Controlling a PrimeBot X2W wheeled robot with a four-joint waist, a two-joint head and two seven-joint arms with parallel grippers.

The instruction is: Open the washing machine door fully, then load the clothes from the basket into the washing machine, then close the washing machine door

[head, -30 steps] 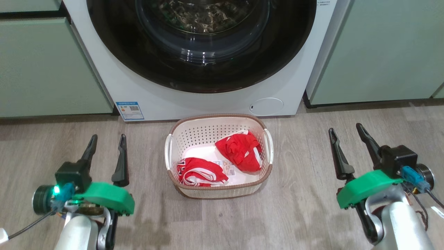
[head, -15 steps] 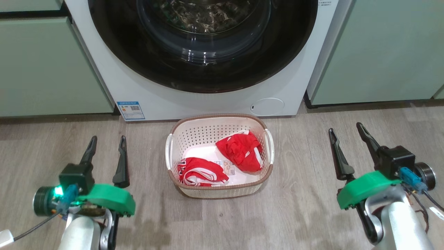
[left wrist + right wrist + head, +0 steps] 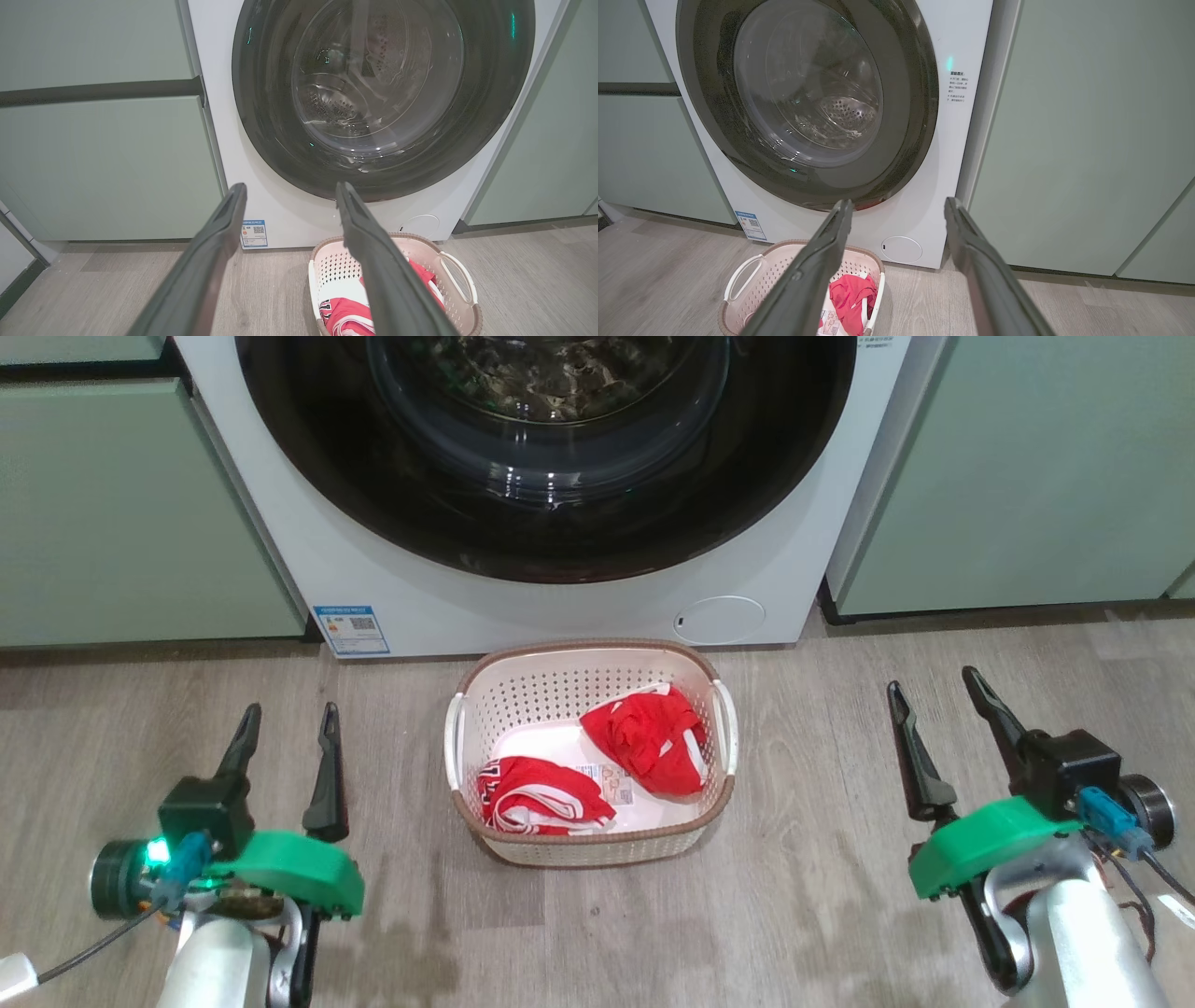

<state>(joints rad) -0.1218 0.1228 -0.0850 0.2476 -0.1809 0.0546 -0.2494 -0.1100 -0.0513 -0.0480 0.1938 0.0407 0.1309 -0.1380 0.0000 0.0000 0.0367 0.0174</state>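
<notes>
Observed: washing machine door (image 3: 546, 448) is round, with a glossy black rim and a bulging clear glass centre. It lies closed against the white washing machine (image 3: 523, 616). The perforated steel drum (image 3: 327, 107) shows through the glass.

The basket (image 3: 588, 847) is cream perforated plastic with a brown woven-look rim. It stands on the wood-grain floor (image 3: 803, 915) just before the machine. The clothes (image 3: 653, 739), soft red with white trim, lie inside: one piece right rear, the other (image 3: 537, 795) left front, with a paper label (image 3: 611, 787) between them.

The left gripper (image 3: 289, 711) and right gripper (image 3: 933, 683) flank the basket, well apart from it. Their dark fingers (image 3: 327, 775) are spread and empty, pointing at the machine. Pale green cabinets (image 3: 121, 523) stand on both sides.
</notes>
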